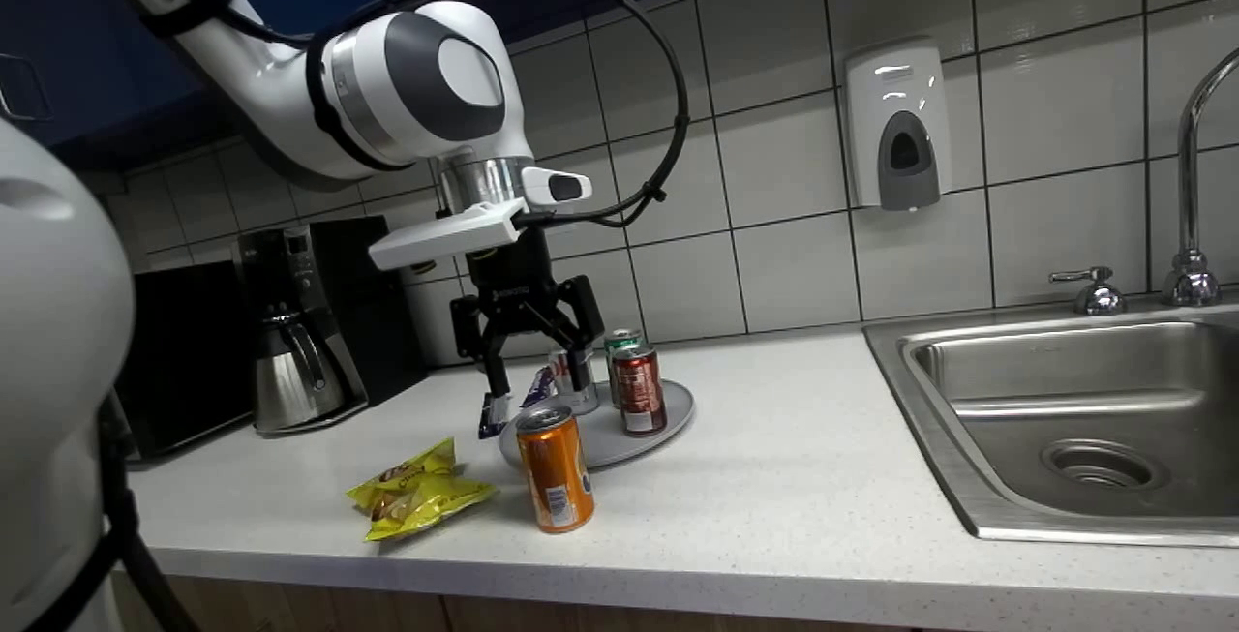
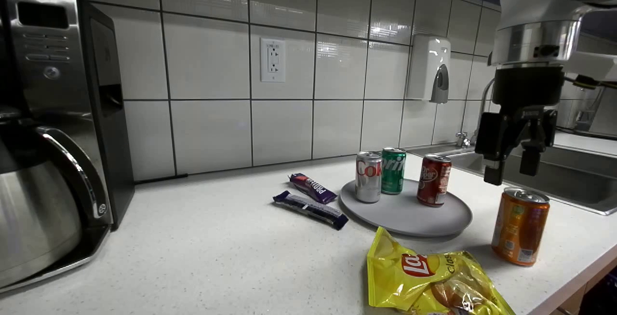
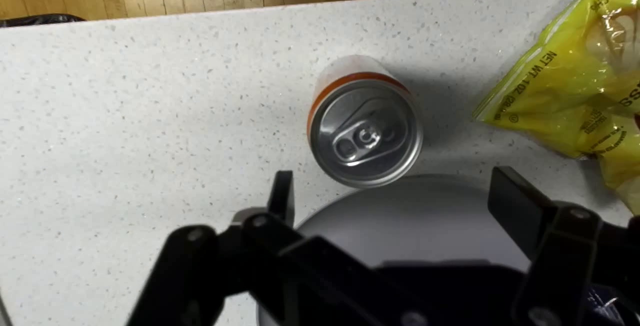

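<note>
The orange can point(image 2: 520, 228), a smooth metal cylinder, is stood upright on the speckled countertop point(image 3: 150, 116), beside a round grey plate point(image 2: 390, 213) and a crinkled yellow bag point(image 2: 434, 279). The gripper point(image 2: 512, 169) is held above, near this can, fingers point(image 3: 520, 211) spread and empty. A silver can point(image 2: 368, 180), a green can point(image 2: 394, 175) and a red can point(image 2: 434, 180) are borne by the plate.

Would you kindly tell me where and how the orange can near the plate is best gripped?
Probably the orange can is best gripped around the upper part of its side, coming straight down from above: it stands upright, nothing covers its top, and its round body gives opposite faces to close on. The gripper points down, open; the plate and chip bag leave less room on their sides.
</note>
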Motion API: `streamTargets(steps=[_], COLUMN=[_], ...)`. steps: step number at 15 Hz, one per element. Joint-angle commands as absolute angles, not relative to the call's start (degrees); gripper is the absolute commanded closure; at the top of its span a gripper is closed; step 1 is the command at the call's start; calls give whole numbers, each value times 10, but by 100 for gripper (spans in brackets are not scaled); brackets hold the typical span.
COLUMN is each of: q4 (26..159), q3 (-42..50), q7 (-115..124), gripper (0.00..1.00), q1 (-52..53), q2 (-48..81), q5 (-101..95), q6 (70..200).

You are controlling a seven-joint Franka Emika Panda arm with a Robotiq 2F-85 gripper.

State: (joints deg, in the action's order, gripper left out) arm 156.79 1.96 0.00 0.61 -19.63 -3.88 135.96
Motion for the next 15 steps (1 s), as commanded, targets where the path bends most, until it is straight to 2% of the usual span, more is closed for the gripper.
streamTargets(steps=[1,15], q4=[1586,1593], q3=[20,20], q7=[-12,-7], gripper=[0,0], q1=[-6,-10], q2=[-209,-178], q5=[-43,-52], q6=[1364,1366])
